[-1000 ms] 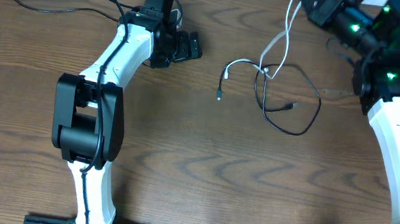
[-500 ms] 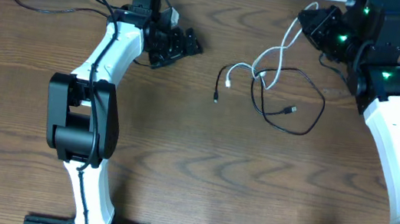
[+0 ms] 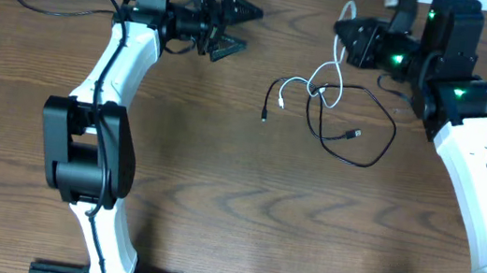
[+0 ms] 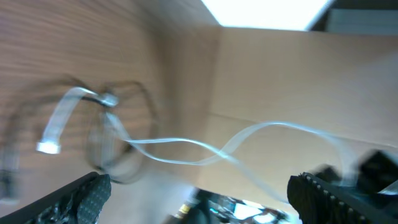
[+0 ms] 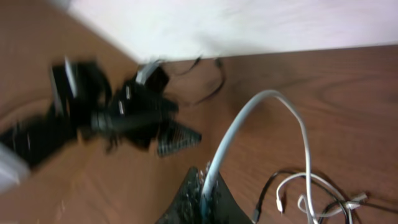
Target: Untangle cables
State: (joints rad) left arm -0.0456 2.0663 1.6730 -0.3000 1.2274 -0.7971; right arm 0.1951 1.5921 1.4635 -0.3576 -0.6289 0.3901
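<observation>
The white cable [image 3: 300, 83] runs from my right gripper [image 3: 343, 38] down onto the table and crosses the short black cable [image 3: 377, 135], which lies in a loop. My right gripper is shut on the white cable, as the right wrist view shows [image 5: 208, 186], with the cord [image 5: 267, 96] arching up and back down. The long black cable [image 3: 62, 13] lies at the back left. My left gripper [image 3: 250, 28] is open and empty near the back edge, pointing right towards the tangle. The left wrist view [image 4: 199, 199] shows the white cable [image 4: 186, 146] blurred ahead.
The left arm's own thick wires hang by its wrist [image 3: 181, 1]. The table's back edge and a white wall [image 5: 249, 25] are close behind both grippers. The left gripper shows in the right wrist view [image 5: 168, 134].
My left gripper has swung up towards the back edge and turned to point right. My right gripper has moved left and slightly down with the white cable, shifting its slack on the table.
</observation>
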